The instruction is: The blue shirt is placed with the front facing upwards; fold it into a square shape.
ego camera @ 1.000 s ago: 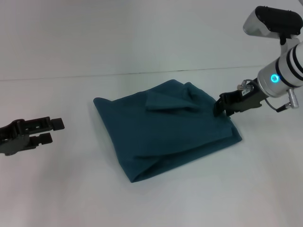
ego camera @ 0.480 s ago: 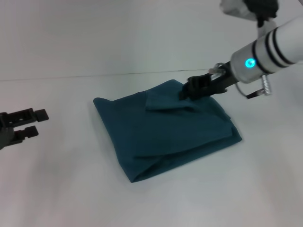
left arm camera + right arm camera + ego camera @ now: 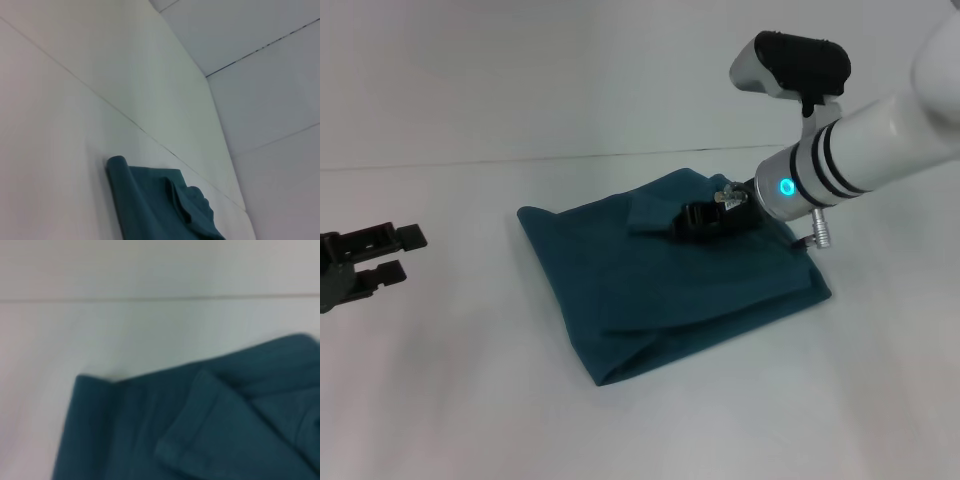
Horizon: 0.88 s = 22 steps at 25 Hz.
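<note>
The right tool is hanging low over the far part of the blue shirt, its dark tip sitting right at the raised sleeve flap there; whether its fingers are spread or pressed together, and whether they are touching the cloth, cannot be told, since the tip is showing only as a dark block against the fabric; the white right arm is reaching in from the right edge of the bench, with a ring of blue light glowing on its wrist and a dark-topped camera housing standing above it. The right wrist view is looking down on the shirt from close by, showing a stitched hem of the folded flap lying over the layers beneath, with bare bench beyond.

The shirt is lying folded into a rough four-sided bundle around the middle of the bench, somewhat toward the right; one corner is pointing at the near edge, another at the left, and the layered edges are showing along the near right side; no lettering is visible on the upper surface.

The left tool is resting near the left edge of the bench, well apart from the shirt, its two dark fingers spread with a gap between them and holding nothing; the left wrist view is catching the shirt far off on the pale bench.
</note>
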Available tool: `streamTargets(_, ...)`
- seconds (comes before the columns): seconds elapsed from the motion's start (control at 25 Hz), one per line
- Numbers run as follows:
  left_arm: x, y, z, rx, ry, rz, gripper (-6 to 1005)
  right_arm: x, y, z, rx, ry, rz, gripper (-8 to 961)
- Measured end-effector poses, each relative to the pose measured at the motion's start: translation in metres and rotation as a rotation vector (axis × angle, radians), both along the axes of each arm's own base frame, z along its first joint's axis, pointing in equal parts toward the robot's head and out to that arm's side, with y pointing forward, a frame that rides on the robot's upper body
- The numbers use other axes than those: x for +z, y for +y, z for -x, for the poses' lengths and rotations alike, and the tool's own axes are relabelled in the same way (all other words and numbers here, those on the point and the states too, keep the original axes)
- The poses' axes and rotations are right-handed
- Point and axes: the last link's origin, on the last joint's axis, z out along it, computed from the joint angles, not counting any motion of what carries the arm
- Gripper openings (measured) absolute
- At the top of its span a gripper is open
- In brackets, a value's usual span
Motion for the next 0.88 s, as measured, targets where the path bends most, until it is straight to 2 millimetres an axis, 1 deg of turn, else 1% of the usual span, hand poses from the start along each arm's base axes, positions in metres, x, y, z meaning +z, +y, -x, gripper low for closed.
streamTargets(0.12, -0.004, 0.002, -0.002, -0.006, -0.003, 0.007, 757, -0.002, 0.008, -0.006, 0.008, -0.014, -0.086, 372)
streamTargets(0.24, -0.008, 0.003, -0.004, -0.007, -0.011, 0.014, 757, 0.003, 0.022, -0.010, 0.025, -0.028, -0.227, 372)
streamTargets(0.36, -0.008, 0.004, -0.004, -0.008, -0.016, 0.011, 757, 0.018, 0.036, -0.012, 0.038, -0.034, -0.357, 372)
streamTargets(0.44, -0.008, 0.004, -0.005, -0.012, -0.023, 0.006, 758, 0.031, 0.043, -0.012, 0.031, -0.025, -0.400, 371)
streamTargets(0.48, -0.007, 0.004, -0.005, -0.014, -0.026, 0.004, 758, 0.038, 0.044, -0.013, 0.021, -0.020, -0.398, 371)
streamTargets(0.64, -0.005, 0.004, -0.006, -0.017, -0.028, 0.002, 758, 0.053, 0.039, -0.016, -0.011, 0.007, -0.331, 371)
streamTargets(0.88, -0.003, 0.001, -0.004, -0.027, -0.019, 0.011, 758, 0.073, 0.016, -0.011, -0.021, 0.089, -0.175, 371)
